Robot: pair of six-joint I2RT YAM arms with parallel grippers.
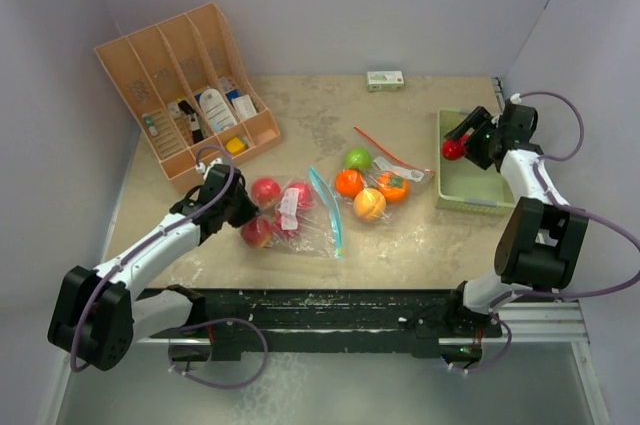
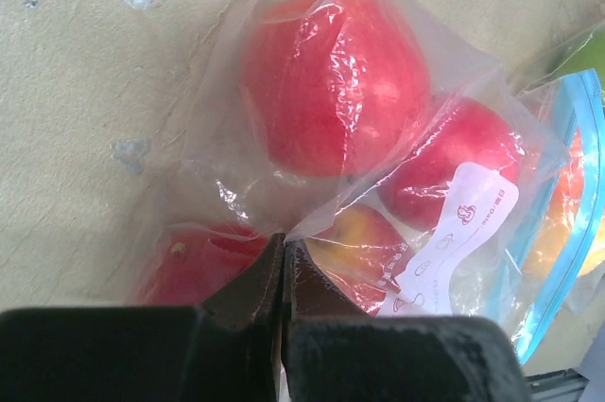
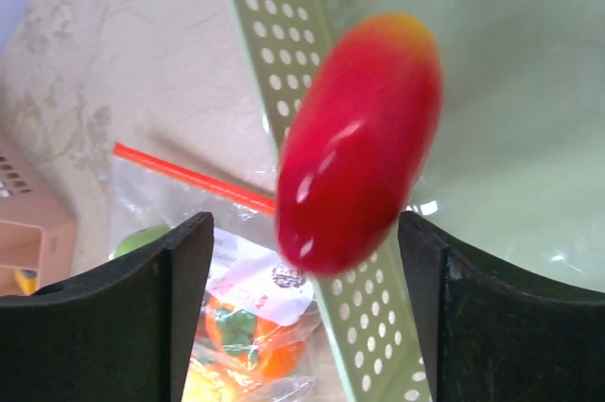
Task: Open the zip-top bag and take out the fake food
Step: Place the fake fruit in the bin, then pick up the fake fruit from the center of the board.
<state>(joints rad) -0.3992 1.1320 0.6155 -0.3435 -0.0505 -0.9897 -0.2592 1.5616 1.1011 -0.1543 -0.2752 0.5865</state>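
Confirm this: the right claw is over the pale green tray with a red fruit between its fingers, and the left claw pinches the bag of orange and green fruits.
Wrong bag: the left wrist view shows the left claw pinching the bag of red fruits. The rest stands.

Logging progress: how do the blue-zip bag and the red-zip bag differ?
The blue-zip bag holds red fruits; the red-zip bag holds orange and green ones. The left end effector pinches the blue-zip bag; nothing grips the red-zip bag. Both are clear, lie on the table and have fruit inside.
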